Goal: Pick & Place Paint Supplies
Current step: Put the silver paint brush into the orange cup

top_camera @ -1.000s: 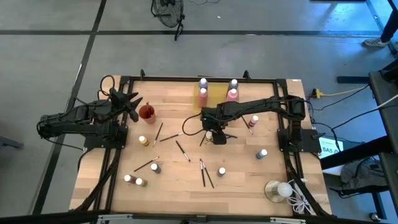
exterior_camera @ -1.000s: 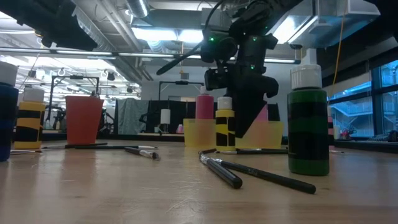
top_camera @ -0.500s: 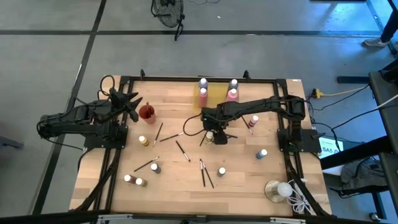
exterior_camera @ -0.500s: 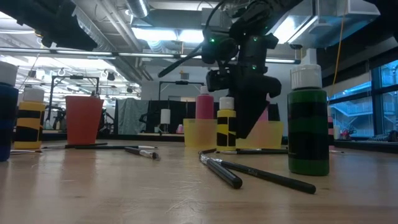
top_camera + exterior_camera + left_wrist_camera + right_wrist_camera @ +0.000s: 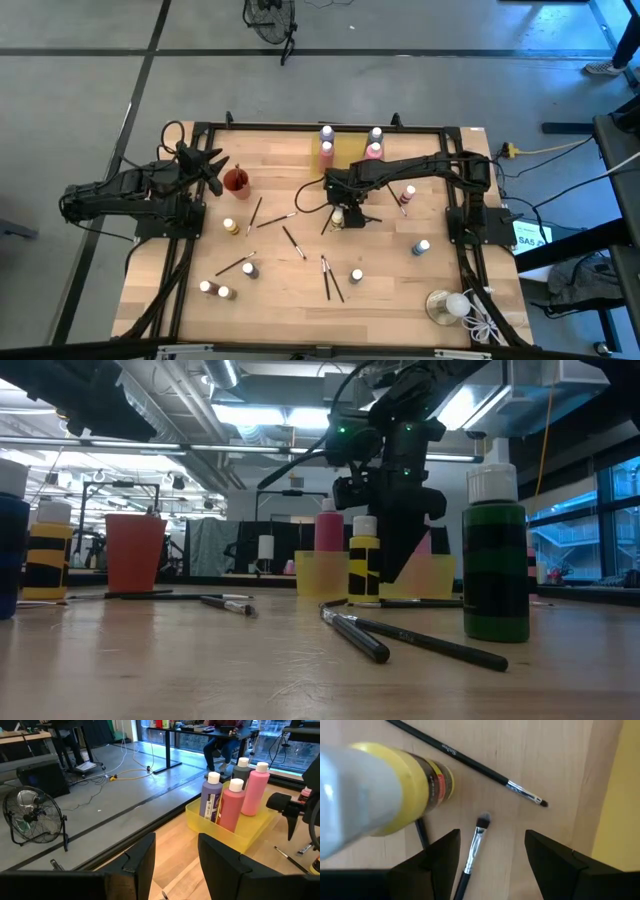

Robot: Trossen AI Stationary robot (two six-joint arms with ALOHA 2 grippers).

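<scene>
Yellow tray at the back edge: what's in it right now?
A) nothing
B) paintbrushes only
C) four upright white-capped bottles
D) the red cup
C: the left wrist view shows the yellow tray holding four standing bottles, purple, grey and two pink, all white-capped.

Grey concrete floor (image 5: 90, 60), floor fan (image 5: 34, 817), ceiling strip lights (image 5: 262, 412), windows (image 5: 575, 525)

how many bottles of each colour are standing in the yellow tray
pink bottles: 2
purple bottle: 1
grey bottle: 1
total: 4
</scene>
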